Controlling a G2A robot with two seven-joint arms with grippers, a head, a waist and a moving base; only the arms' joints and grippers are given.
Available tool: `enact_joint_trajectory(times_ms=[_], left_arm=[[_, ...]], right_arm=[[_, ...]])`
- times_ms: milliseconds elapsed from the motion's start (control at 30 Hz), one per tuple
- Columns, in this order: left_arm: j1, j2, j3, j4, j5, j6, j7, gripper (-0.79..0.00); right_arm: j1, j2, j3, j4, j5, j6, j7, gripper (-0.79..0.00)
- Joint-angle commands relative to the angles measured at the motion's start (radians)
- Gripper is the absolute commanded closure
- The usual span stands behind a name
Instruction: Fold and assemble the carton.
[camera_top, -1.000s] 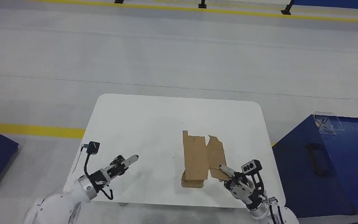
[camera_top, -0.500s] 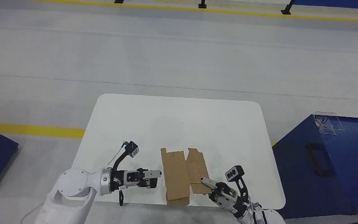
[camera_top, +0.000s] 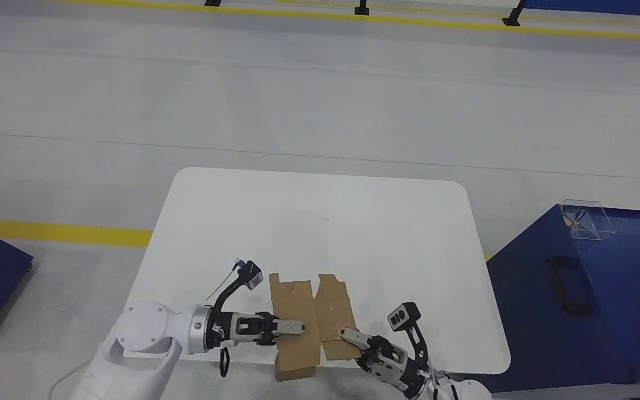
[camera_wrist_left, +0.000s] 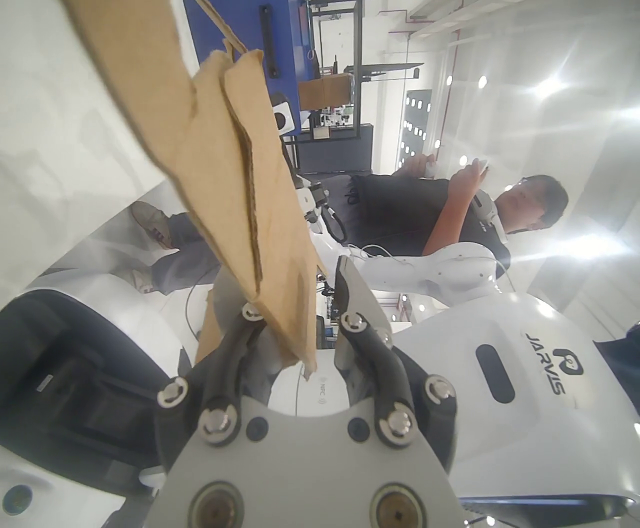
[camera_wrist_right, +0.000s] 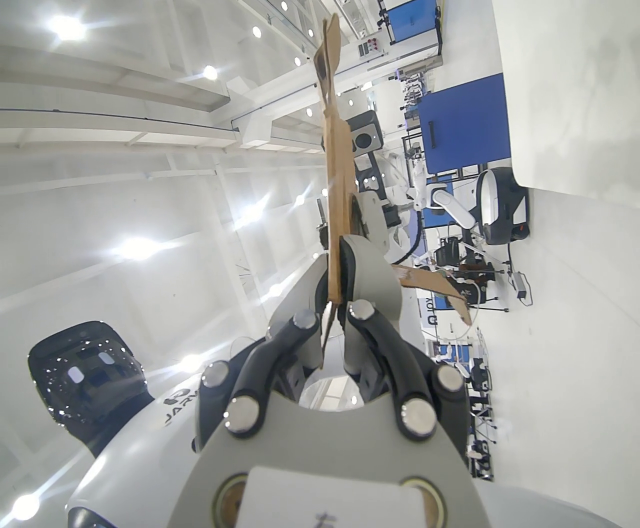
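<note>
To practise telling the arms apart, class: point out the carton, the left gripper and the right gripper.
carton (camera_top: 296, 298), top view, on one flat panel.
left gripper (camera_wrist_left: 297, 295), left wrist view, midway between its fingers.
right gripper (camera_wrist_right: 336, 272), right wrist view, midway between its fingers.

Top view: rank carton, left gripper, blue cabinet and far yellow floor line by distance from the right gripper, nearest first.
1. carton: clamped in the right gripper itself.
2. left gripper: across the carton, over its left half.
3. blue cabinet: off the table, to the right.
4. far yellow floor line: across the floor, well beyond the table.
</note>
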Motion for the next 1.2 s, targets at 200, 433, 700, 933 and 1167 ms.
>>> enact_joint_trajectory(times_ms=[200,433,700,933,1167], left_arm=[[-0.007,0.001,-0.002,0.009,-0.015,0.007,-0.010,0.000],[-0.007,0.001,-0.002,0.009,-0.015,0.007,-0.010,0.000],[0.010,-0.027,0.051,0.078,-0.217,-0.222,0.143,0.000],[-0.068,-0.088,0.232,0.237,-0.396,-0.529,0.228,0.000],[-0.125,-0.126,0.330,0.328,-0.507,-0.583,0.219,0.000]], right_arm=[[0.000,0.000,0.000,0.000,0.001,0.000,0.000,-0.785],[0.000,0.000,0.000,0.000,0.001,0.000,0.000,-0.785],[0.002,0.003,0.078,-0.023,-0.033,-0.149,-0.021,-0.785],[-0.021,0.011,0.193,-0.052,-0.072,-0.339,-0.003,-0.785],[-0.034,0.007,0.193,-0.043,-0.145,-0.511,0.002,-0.785]])
